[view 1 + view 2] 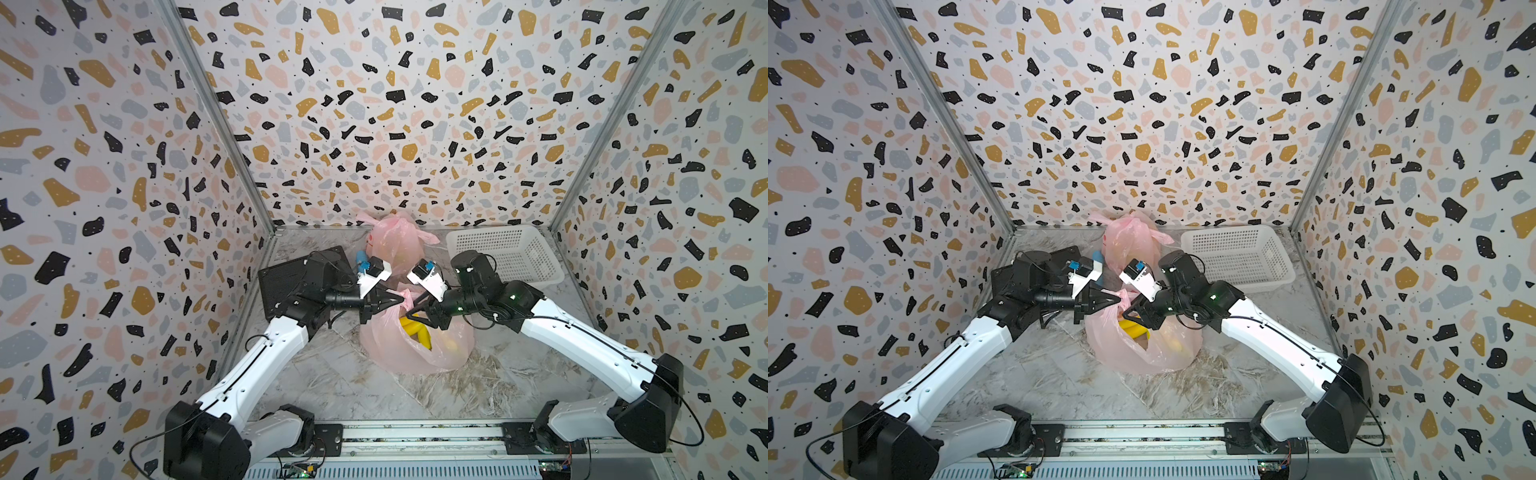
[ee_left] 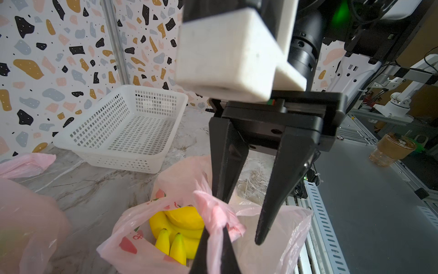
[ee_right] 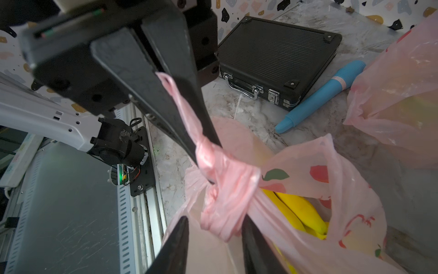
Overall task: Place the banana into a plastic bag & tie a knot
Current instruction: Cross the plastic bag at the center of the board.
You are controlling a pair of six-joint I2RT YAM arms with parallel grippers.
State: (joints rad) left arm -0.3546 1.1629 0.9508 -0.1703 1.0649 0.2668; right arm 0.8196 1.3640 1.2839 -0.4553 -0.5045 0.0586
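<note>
The left gripper point(image 3: 201, 161) has its jaws pressed together on a twisted handle point(image 3: 182, 106) of the pink plastic bag point(image 1: 415, 353), the strip taut between them; the right gripper point(image 2: 241, 219) stands partly open, its fingers astride the second handle point(image 3: 227, 189) where that wraps round the first (nothing looks pinched yet); the tips of the two grippers are very close. Beneath them the bag's mouth gapes, and the banana point(image 2: 180, 225), a small bunch, lies inside on the bag's floor. The bag sits on the tabletop point(image 1: 332, 374), nearer the arm bases than the white basket point(image 1: 507, 253) and to the basket's left, well apart from it.

Likely trouble: the wrap appears to be only a loose crossing, so if the right jaws close on a mere edge of film, or the held strip slides out of the left jaws, it would probably fall slack; a hard pull could stretch or tear the thin film, or hoist the bag so the fruit rolls toward the gap; the fingers, so close, could also knock each other.

The bunch lies flat, not upright; in both top views its long axis runs from under the handles into the bag's closed end, neither toward the basket nor away from it; in the left wrist view the tapered tips point up the picture; the stalk end is hidden.
</note>
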